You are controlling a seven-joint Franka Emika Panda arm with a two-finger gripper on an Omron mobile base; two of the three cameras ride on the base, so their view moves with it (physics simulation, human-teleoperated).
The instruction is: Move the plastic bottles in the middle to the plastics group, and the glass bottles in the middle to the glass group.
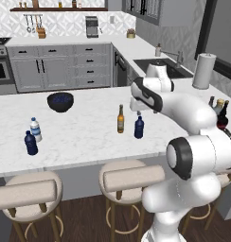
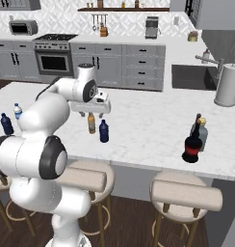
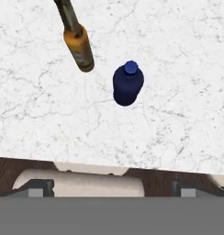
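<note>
On the white marble island (image 1: 79, 142), a small navy-blue plastic bottle (image 1: 139, 127) (image 2: 104, 131) (image 3: 127, 84) stands in the middle beside a slim amber glass bottle (image 1: 120, 119) (image 2: 91, 123) (image 3: 77, 43). My gripper (image 2: 94, 115) (image 3: 111, 187) hovers open above them, holding nothing. The plastics group, a navy bottle (image 1: 31, 143) (image 2: 6, 124) with a clear water bottle (image 1: 36, 129) (image 2: 17, 111), is at the left end. At the right end a squat dark red-labelled bottle (image 2: 191, 148) (image 1: 223, 118) stands against the teal bottle (image 2: 196, 124) and the gold-capped grey-blue bottle (image 2: 202, 135).
A dark bowl (image 1: 60, 101) sits on the island behind the plastics group. A paper towel roll (image 1: 204, 71) (image 2: 228, 85) stands by the sink (image 2: 191, 77). Padded stools (image 1: 131, 177) (image 2: 187, 195) line the island's near edge.
</note>
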